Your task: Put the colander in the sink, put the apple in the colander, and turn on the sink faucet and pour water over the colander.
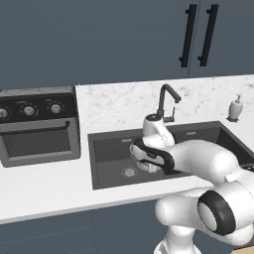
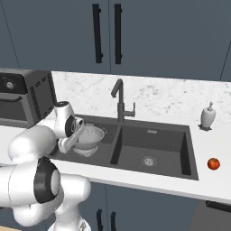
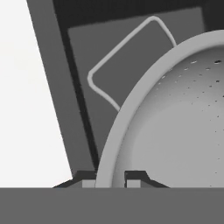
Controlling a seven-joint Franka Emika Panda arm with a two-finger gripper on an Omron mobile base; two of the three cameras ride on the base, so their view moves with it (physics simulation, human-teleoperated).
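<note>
My gripper (image 3: pixel 111 178) is shut on the rim of the colander (image 3: pixel 175 122), whose speckled silvery bowl takes up the right of the hand view. From the right base view the colander (image 2: pixel 93 136) hangs low inside the left basin of the dark sink (image 2: pixel 153 137), with my gripper (image 2: pixel 77 137) at its left edge. I cannot tell whether it rests on the basin floor. The dark gooseneck sink faucet (image 2: pixel 118 101) rises behind the divider between the basins. The apple (image 2: pixel 214 164) lies on the white counter to the right of the sink. In the left base view my arm covers most of the sink (image 1: pixel 111 151) below the sink faucet (image 1: pixel 166 101).
A dark oven (image 1: pixel 37 126) with knobs stands on the counter left of the sink. A white soap dispenser (image 2: pixel 207 116) sits at the back right. Dark cabinets with two vertical handles (image 2: pixel 107 34) hang above. The right basin has a round drain (image 2: pixel 148 160).
</note>
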